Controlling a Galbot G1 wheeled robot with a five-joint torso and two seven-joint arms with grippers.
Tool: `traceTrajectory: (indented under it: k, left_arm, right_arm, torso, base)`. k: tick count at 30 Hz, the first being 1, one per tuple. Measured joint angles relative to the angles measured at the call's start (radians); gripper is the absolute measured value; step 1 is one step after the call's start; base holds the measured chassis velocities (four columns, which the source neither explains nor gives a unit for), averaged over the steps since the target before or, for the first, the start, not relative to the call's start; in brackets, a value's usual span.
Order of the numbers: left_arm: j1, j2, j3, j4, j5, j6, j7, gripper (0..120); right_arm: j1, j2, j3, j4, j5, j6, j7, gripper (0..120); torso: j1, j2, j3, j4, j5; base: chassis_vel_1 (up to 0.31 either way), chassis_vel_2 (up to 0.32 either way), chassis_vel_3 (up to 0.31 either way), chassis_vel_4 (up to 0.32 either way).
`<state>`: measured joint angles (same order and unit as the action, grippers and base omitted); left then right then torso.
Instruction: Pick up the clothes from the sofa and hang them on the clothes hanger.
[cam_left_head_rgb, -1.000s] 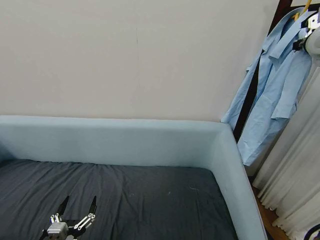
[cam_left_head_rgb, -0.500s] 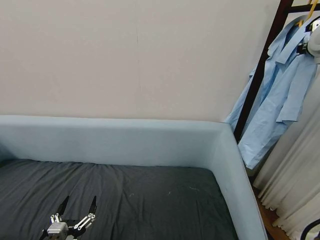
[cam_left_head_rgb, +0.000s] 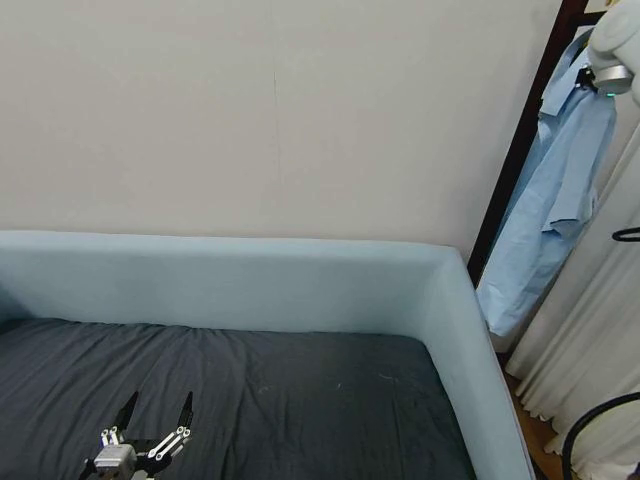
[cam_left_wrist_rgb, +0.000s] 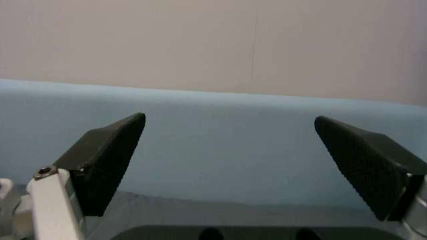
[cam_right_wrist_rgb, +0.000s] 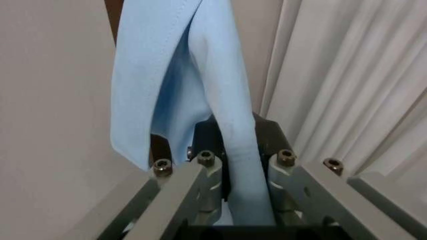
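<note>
We judge the hanging step to be in hand. At the upper right of the head view the light blue cotton shirt (cam_left_head_rgb: 555, 190) hangs beside the dark wooden clothes stand (cam_left_head_rgb: 520, 150), its collar end up by our raised right arm. Our right gripper (cam_right_wrist_rgb: 235, 150) has its jaws pinching a fold of that shirt, with cloth running between the fingers.

Our left gripper (cam_left_head_rgb: 159, 410) sits at the lower left of the frame, just above the dark grey seat cushion (cam_left_head_rgb: 300, 390) of the pale blue upholstered sofa (cam_left_head_rgb: 250, 280). Its jaws are spread wide and hold nothing.

The next move calls for making sure the shirt's weight rests on the stand before the pinch is eased, or it may slide down.

The top of the stand is cut off by the frame edge, so we cannot tell whether the shirt is already hooked there. White pleated curtains (cam_left_head_rgb: 600, 330) hang beside the strip of brown floor below the shirt's hem.
</note>
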<state>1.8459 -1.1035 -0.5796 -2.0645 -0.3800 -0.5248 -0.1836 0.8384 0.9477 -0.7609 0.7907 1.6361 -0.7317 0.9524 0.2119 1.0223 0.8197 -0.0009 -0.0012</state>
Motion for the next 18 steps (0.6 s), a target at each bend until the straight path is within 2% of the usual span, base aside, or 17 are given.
traceTrajectory:
  k: [8,18]
  left_arm:
    - [0.0,0.0,0.0,0.0,0.0,0.0,0.0,100]
    - [0.0,0.0,0.0,0.0,0.0,0.0,0.0,100]
  right_arm:
    - [-0.013,0.035,0.034,-0.04,0.023,0.002,0.085,6]
    - [-0.002,0.061,0.011,-0.065,0.06,0.002,0.131,6]
  torso:
    - [0.0,0.0,0.0,-0.0004,0.0006]
    - [0.0,0.0,0.0,-0.0004,0.0003]
  base:
    - [0.0,0.0,0.0,0.0]
    - [0.0,0.0,0.0,0.0]
